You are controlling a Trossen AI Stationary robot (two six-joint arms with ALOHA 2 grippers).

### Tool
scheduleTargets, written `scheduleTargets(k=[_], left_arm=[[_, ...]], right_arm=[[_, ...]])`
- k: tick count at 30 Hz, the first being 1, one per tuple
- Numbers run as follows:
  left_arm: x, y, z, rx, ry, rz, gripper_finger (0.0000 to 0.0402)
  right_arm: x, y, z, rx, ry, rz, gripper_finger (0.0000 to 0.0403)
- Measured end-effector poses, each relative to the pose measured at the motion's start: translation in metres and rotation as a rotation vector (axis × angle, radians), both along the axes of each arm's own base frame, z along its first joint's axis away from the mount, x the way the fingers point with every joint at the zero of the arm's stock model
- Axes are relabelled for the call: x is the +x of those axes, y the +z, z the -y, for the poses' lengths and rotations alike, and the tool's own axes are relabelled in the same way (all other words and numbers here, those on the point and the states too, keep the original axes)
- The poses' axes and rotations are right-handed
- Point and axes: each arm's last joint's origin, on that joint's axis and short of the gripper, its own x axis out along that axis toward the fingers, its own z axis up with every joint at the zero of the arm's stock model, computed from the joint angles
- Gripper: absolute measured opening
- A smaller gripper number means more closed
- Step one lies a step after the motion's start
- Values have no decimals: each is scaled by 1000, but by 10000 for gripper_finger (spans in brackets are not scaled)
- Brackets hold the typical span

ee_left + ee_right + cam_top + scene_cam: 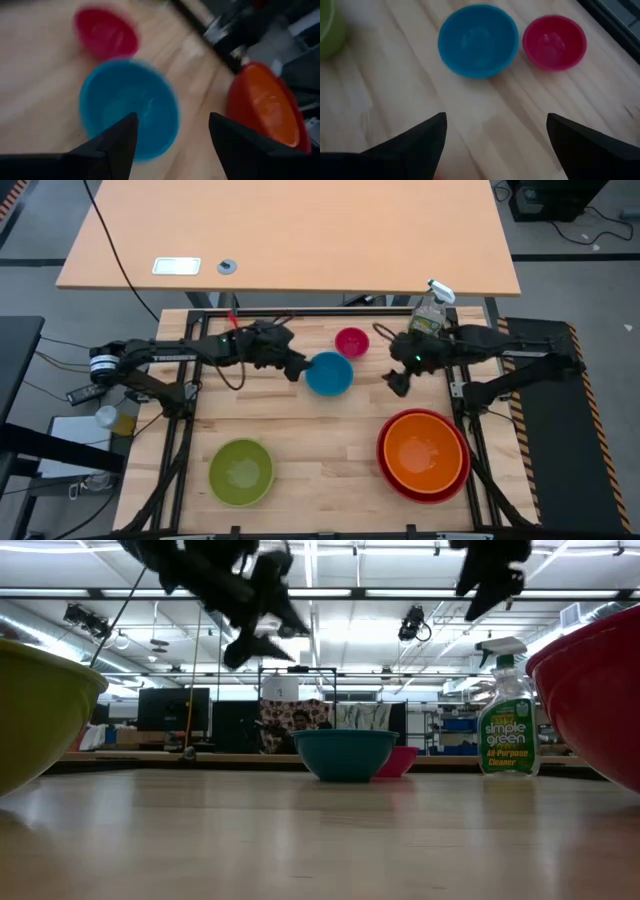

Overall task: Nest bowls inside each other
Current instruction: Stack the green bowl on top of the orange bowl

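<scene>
Orange bowl (424, 450) sits nested in the red one (392, 476). Left gripper (297, 370) hangs partly open beside the blue bowl (329, 373), gripping nothing (right gripper (398, 385) likewise empty).

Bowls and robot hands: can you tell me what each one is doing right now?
Orange bowl: nested inside the red one.
Red bowl: on the table, holding the orange bowl.
Green bowl: alone, empty, upright.
Blue bowl: alone, empty, upright.
Pink bowl: alone, empty, next to the blue bowl.
Spray bottle: standing at the table's far edge.
Left gripper: partly open, empty, above the table beside the blue bowl.
Right gripper: open, empty, raised.
</scene>
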Motion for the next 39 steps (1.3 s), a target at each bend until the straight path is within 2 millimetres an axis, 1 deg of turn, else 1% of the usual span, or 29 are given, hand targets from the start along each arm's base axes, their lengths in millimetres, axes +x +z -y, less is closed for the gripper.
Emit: scheduleTargets(k=[2,4,5,7,8,12,15,18,22,24,27,32,39], left_arm=[[-4,-10,0,-63,18,-29,247],[-10,-6,5,-97,-6,-53,246],[-15,-1,10,-101,-46,-80,245],[-22,12,22,-103,-149,-124,239],[-28,15,29,-119,-213,-178,235],[-52,20,62,-184,-488,-380,218],[-72,16,90,-200,-633,-554,207],[-84,12,116,-150,-714,-681,202],[-92,11,143,8,-731,-729,204],[-95,9,153,88,-701,-748,208],[-99,2,160,128,-634,-776,214],[-104,-17,158,95,-584,-837,214],[-96,-29,164,-3,-619,-733,215]], right_arm=[[4,-6,7,13,-20,6,347],[7,-11,11,19,-21,2,347],[8,-13,11,20,-16,0,347],[9,-16,12,20,-3,1,347],[11,-18,12,15,4,-4,347],[14,-18,14,-16,45,-5,347],[14,-18,18,-26,44,2,347],[15,-17,20,-26,30,11,347],[15,-17,20,-24,25,22,347],[16,-16,20,-25,24,33,347],[17,-15,20,-28,24,50,347],[20,-13,21,-36,28,79,347],[21,-13,21,-39,30,90,347]])
